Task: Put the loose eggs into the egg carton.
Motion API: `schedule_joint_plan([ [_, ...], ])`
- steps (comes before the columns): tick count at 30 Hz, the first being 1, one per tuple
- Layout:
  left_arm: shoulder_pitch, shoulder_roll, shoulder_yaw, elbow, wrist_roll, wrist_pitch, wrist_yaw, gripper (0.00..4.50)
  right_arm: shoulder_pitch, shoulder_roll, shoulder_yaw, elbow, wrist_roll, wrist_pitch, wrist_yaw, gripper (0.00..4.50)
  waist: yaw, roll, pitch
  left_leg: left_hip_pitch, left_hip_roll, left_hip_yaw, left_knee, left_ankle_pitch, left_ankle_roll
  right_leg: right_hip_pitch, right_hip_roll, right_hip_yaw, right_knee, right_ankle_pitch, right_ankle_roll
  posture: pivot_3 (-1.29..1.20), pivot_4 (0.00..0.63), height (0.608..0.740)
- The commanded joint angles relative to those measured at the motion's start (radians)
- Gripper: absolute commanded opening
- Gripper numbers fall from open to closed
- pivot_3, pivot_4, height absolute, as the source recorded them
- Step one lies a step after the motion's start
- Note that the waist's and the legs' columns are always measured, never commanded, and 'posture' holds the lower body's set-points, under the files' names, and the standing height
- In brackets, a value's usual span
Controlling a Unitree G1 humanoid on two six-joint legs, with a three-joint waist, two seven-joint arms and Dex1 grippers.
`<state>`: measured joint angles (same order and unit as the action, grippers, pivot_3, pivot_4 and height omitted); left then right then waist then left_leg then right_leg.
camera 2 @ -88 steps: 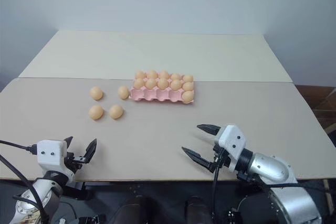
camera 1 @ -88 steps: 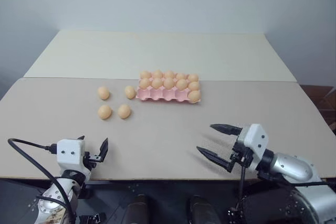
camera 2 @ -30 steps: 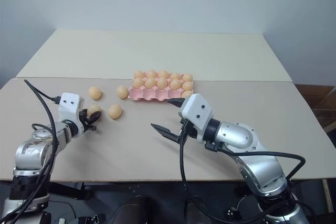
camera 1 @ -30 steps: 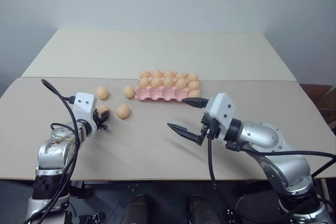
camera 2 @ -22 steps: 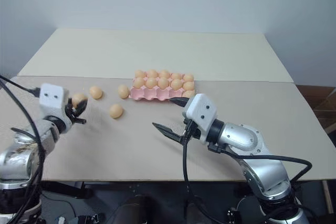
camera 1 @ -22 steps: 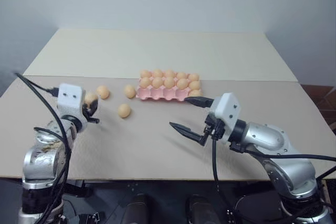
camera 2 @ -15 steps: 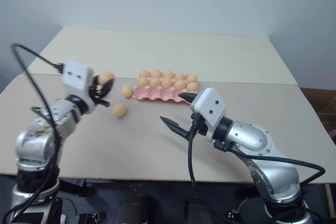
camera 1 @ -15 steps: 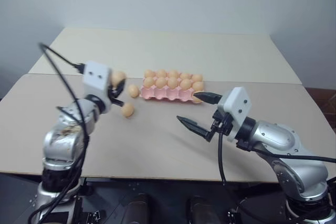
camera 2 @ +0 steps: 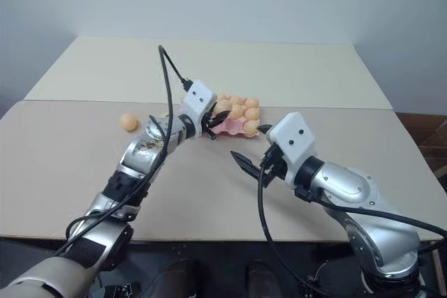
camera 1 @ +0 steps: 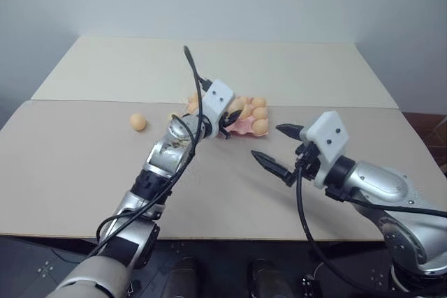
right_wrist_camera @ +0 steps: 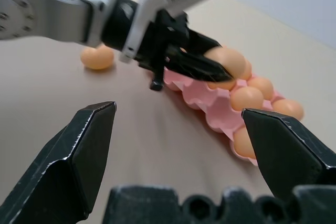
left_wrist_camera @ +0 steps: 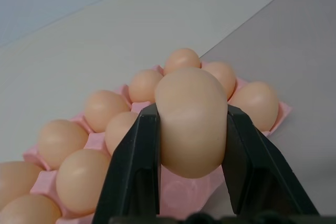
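While pinched in left tool (left_wrist_camera: 191,145), egg (left_wrist_camera: 192,121) hangs over egg carton (left_wrist_camera: 197,195) — clear of cups.

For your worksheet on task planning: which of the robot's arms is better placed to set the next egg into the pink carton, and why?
The left. Its gripper is already shut on an egg above the egg carton. The right gripper hangs open and empty beside the carton.

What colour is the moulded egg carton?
Pink; the scalloped moulded egg carton shows best in the left wrist view.

Eggs and carton

One tan egg (left_wrist_camera: 191,121) hung gripped above the pink egg carton (left_wrist_camera: 181,195); another (camera 1: 137,122) lay loose, well apart.
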<state>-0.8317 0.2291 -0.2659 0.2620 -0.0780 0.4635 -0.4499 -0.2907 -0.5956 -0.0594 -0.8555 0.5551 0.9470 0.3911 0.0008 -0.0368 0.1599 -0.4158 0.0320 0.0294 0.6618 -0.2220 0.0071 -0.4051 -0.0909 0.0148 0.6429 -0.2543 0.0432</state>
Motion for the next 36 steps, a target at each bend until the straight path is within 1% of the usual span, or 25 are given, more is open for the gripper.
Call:
schedule_joint_plan([
  [1, -0.044, -0.016, -0.014, 0.045, 0.034, -0.030, -0.024, 1.22, -0.013, -0.007, -0.027, -0.029, -0.010, -0.013, -0.024, 4.50, 0.000, 0.000, 0.000, 0.000, 0.000, 0.000, 0.000, 0.000, 0.000, 0.000, 0.000, 0.000, 0.000, 0.000, 0.000, 0.00, 0.150, 0.740],
  [9, -0.099, -0.080, -0.011, 0.194, 0.081, -0.103, -0.030, 1.22, -0.031, -0.006, -0.029, -0.025, -0.005, -0.004, -0.053, 4.50, 0.001, 0.000, 0.000, 0.000, 0.000, 0.000, 0.000, 0.000, 0.000, 0.000, 0.000, 0.000, 0.000, 0.000, 0.000, 0.00, 0.150, 0.740],
  [15, -0.109, -0.096, -0.010, 0.246, 0.118, -0.122, -0.029, 1.22, -0.040, -0.008, -0.030, -0.029, 0.006, 0.007, -0.063, 4.50, 0.000, 0.000, 0.000, 0.000, 0.000, 0.000, 0.000, 0.000, 0.000, 0.000, 0.000, 0.000, 0.000, 0.000, 0.000, 0.00, 0.150, 0.740],
  [21, -0.146, -0.128, -0.012, 0.377, 0.152, -0.198, -0.026, 1.22, -0.049, -0.004, -0.022, -0.027, 0.004, 0.007, -0.075, 4.50, 0.003, 0.000, 0.000, -0.001, 0.000, 0.000, 0.001, 0.000, 0.000, 0.000, 0.000, -0.001, 0.000, 0.000, 0.001, 0.00, 0.150, 0.740],
  [24, -0.162, -0.144, -0.006, 0.410, 0.158, -0.208, -0.032, 1.22, -0.048, -0.005, -0.022, -0.027, 0.006, 0.008, -0.075, 4.50, 0.003, 0.000, 0.000, -0.001, 0.000, 0.000, 0.001, 0.000, 0.000, 0.000, 0.000, -0.001, 0.000, 0.000, 0.001, 0.00, 0.150, 0.740],
  [26, -0.169, -0.151, -0.003, 0.419, 0.161, -0.209, -0.030, 1.93, -0.047, -0.006, -0.023, -0.029, 0.009, 0.011, -0.074, 4.50, 0.003, 0.000, 0.000, -0.001, 0.000, 0.000, 0.001, 0.000, 0.000, 0.000, 0.000, -0.001, 0.000, 0.000, 0.001, 0.00, 0.150, 0.740],
  [27, -0.171, -0.153, -0.003, 0.421, 0.165, -0.211, -0.028, 2.18, -0.046, -0.007, -0.023, -0.030, 0.010, 0.012, -0.074, 4.50, 0.003, 0.000, 0.000, -0.001, 0.000, 0.000, 0.001, 0.000, 0.000, 0.000, 0.000, -0.001, 0.000, 0.000, 0.001, 0.00, 0.150, 0.740],
  [34, -0.163, -0.147, 0.007, 0.366, 0.173, -0.181, -0.017, 4.36, -0.043, -0.012, -0.029, -0.028, 0.014, 0.014, -0.070, 4.50, 0.002, 0.000, 0.000, -0.001, 0.000, 0.000, 0.001, 0.000, 0.000, 0.000, 0.000, -0.001, 0.000, 0.000, 0.001, 0.00, 0.150, 0.740],
  [36, -0.150, -0.140, 0.021, 0.313, 0.171, -0.160, -0.007, 4.36, -0.044, -0.014, -0.029, -0.026, 0.013, 0.012, -0.070, 4.50, 0.002, 0.000, 0.000, -0.001, 0.000, 0.000, 0.001, 0.000, 0.000, 0.000, 0.000, -0.001, 0.000, 0.000, 0.001, 0.00, 0.150, 0.740],
])
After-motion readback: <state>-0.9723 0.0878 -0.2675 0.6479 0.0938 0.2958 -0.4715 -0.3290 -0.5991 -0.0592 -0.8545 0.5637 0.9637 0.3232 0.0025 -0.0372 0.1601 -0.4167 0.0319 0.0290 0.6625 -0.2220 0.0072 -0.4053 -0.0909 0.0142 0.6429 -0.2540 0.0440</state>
